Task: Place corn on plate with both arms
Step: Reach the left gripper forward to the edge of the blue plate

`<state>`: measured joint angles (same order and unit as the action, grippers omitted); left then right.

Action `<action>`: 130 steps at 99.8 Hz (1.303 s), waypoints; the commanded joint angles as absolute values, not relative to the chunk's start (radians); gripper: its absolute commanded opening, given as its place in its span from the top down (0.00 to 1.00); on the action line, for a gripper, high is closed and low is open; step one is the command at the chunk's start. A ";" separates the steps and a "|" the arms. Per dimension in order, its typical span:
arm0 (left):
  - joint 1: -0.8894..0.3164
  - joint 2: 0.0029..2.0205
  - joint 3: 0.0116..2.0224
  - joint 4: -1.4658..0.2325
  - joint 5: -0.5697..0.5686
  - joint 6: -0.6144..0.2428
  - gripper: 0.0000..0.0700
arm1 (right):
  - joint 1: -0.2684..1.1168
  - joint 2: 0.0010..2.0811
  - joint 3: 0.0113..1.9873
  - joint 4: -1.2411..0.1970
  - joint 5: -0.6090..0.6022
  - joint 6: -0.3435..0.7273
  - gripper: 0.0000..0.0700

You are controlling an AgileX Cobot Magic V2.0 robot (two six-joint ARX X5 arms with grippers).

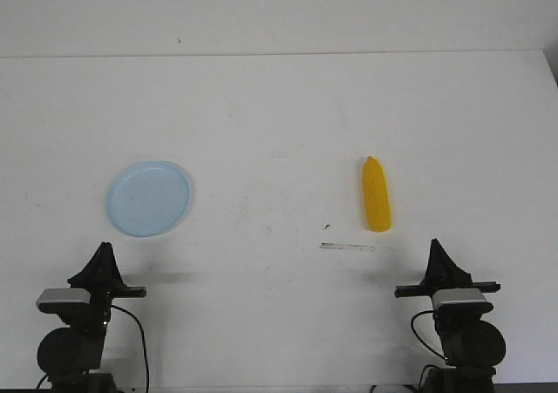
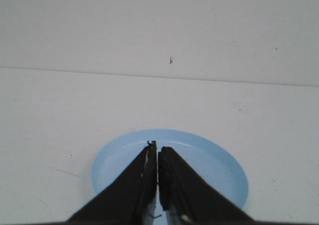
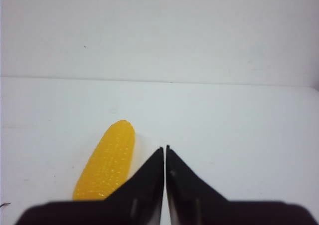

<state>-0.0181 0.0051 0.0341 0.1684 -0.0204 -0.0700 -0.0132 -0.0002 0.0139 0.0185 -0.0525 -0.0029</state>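
The yellow corn (image 1: 376, 195) lies on the white table right of centre, its pointed end away from me; it also shows in the right wrist view (image 3: 106, 161). The pale blue plate (image 1: 149, 198) sits empty at the left and shows in the left wrist view (image 2: 219, 165). My left gripper (image 1: 104, 252) is shut and empty at the near left, just short of the plate; its tips (image 2: 157, 146) point over the plate. My right gripper (image 1: 435, 247) is shut and empty at the near right, nearer to me than the corn and to its right (image 3: 165, 147).
A thin pale strip (image 1: 347, 247) lies on the table just in front of the corn. The table's far edge (image 1: 279, 55) meets a white wall. Small dark specks mark the tabletop.
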 commanded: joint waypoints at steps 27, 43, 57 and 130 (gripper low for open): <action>-0.019 0.006 0.019 0.177 -0.028 -0.163 1.00 | -0.012 0.001 0.013 0.030 -0.052 0.002 0.99; -0.019 0.030 0.064 0.151 -0.034 -0.184 1.00 | -0.012 0.001 0.013 0.030 -0.052 0.002 0.99; -0.019 0.077 0.128 0.148 -0.035 -0.184 1.00 | -0.012 0.001 0.013 0.030 -0.052 0.002 0.99; -0.014 0.796 0.785 -0.245 -0.035 -0.019 1.00 | -0.012 0.001 0.013 0.030 -0.052 0.002 0.99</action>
